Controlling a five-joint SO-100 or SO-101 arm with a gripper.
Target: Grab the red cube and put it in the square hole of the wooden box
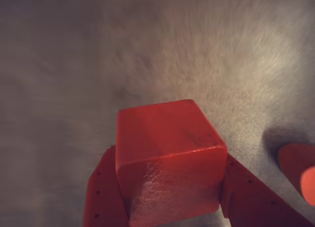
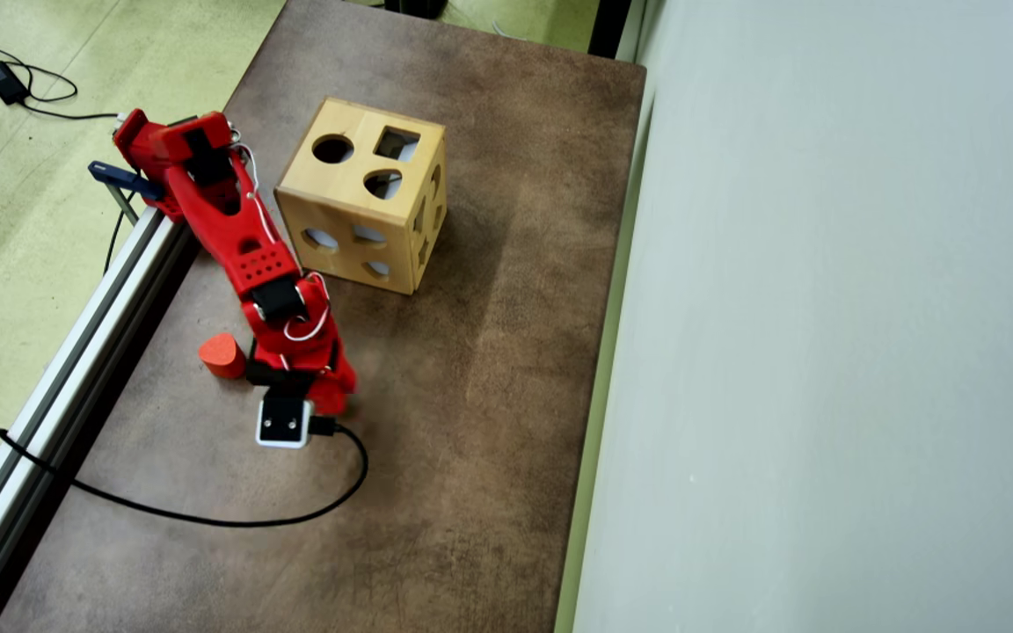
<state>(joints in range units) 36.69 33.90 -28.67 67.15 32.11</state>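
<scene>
Filling lower wrist view, red cube (image 1: 170, 158) clamped between red fingers (image 1: 101, 197) of claw (image 1: 172, 195), raised off blurred tabletop (image 1: 59, 89). Wooden box (image 2: 364, 193) well apart in overhead view; square hole (image 2: 397, 143) on top.

In the overhead view, the wooden box (image 2: 364, 195) stands on the table (image 2: 471, 396), at one o'clock from the gripper (image 2: 313, 400). A rounded block (image 2: 222, 354) lies just beside the gripper at nine o'clock. The cube (image 1: 170, 158) sits between the fingers (image 1: 103, 192) in the wrist view.
</scene>
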